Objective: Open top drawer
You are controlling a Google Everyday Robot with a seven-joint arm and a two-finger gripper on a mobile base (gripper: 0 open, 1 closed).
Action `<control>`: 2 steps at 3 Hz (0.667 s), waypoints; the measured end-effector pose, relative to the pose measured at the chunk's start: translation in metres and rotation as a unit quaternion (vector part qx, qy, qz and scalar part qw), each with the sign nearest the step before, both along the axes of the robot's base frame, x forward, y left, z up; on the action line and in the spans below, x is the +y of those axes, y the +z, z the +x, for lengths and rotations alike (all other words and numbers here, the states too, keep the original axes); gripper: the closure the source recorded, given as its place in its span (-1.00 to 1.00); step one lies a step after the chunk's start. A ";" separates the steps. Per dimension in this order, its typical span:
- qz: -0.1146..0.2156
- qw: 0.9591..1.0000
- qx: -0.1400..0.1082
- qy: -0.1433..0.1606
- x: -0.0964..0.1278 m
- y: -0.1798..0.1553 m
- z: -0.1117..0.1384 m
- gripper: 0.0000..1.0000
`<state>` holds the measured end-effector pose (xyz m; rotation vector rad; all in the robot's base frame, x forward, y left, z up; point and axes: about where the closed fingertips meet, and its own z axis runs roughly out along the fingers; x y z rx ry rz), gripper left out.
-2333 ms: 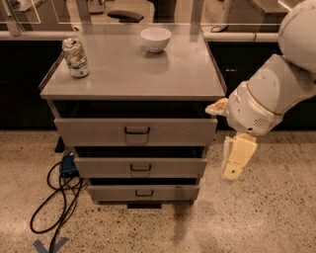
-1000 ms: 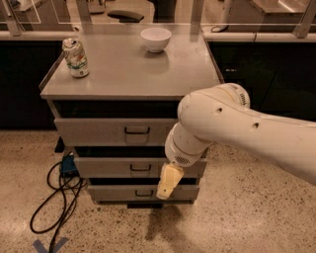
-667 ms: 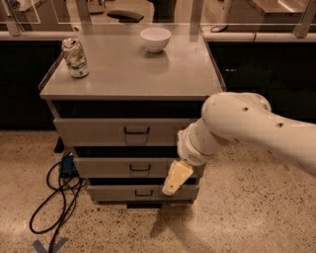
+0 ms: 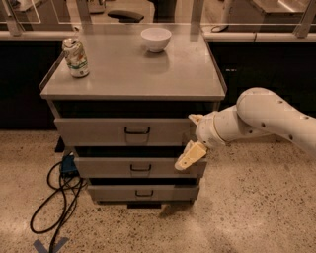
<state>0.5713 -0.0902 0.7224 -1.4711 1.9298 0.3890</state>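
Coming down toward the cabinet, the gripper (image 4: pixel 187 141) now hangs open at the right end of the top drawer (image 4: pixel 94 132). The drawer is still shut and its handle (image 4: pixel 137 130) untouched, so no pull has likely begun. Farther back, the can (image 4: pixel 75 58) and bowl (image 4: pixel 156 39) sit on the bench (image 4: pixel 148 74).

arm (image 4: pixel 266 116): white, rounded, dark screw dots | fingers (image 4: pixel 190 155): cream, parted, at top drawer (image 4: pixel 94 131) right end

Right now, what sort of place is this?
Likely an office or lab: metal drawer cabinet, chair behind a rail, cable on terrazzo floor. Gripper sits by the top drawer's right end.
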 end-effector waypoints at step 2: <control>-0.010 1.000 -0.006 0.007 0.006 -0.013 0.015 -1.00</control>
